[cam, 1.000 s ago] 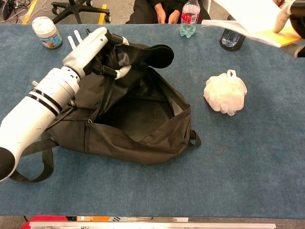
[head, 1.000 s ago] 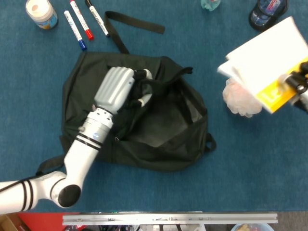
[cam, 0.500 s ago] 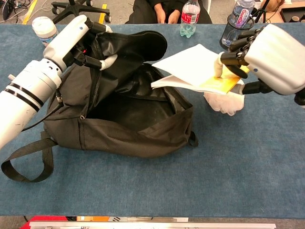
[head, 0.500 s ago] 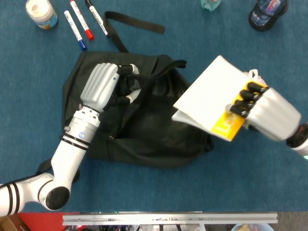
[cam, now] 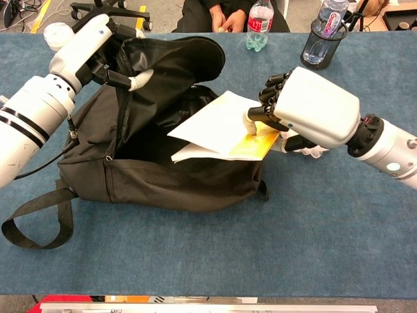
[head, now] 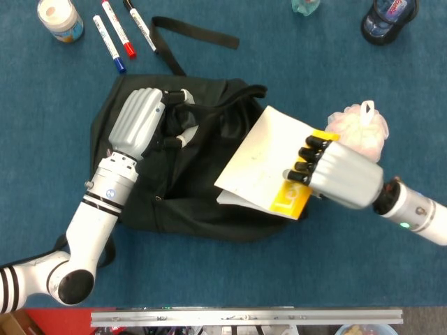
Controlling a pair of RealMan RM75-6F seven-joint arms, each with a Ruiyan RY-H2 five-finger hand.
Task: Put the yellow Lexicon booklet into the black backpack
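1. Yellow at its spine end and white across its open pages, the thin paper Lexicon booklet is pinched by the right hand, dark fingers curled over the yellow edge from above and the thumb pressed against it in the chest view.
2. Away from those fingers, the white pages fan out over the gaping mouth of the soft black fabric backpack; the far corner of the booklet hangs over the dark opening, and whether it touches the bag's rim I cannot tell.
3. Gripping the upper flap of the backpack, the left hand has its fingers closed around a bunch of black fabric and lifts it, so the mouth stands open below those fingers.
4. Just behind the right hand's knuckles lies a white mesh bath pouf, partly hidden by the hand in the chest view.
5. Beyond the left hand's fingers, on the blue carpet-like table cover, lie three white marker pens and a round white jar.
6. Past the right hand's fingers at the far table edge stand a clear plastic bottle with a red label and a bottle in a dark holder.
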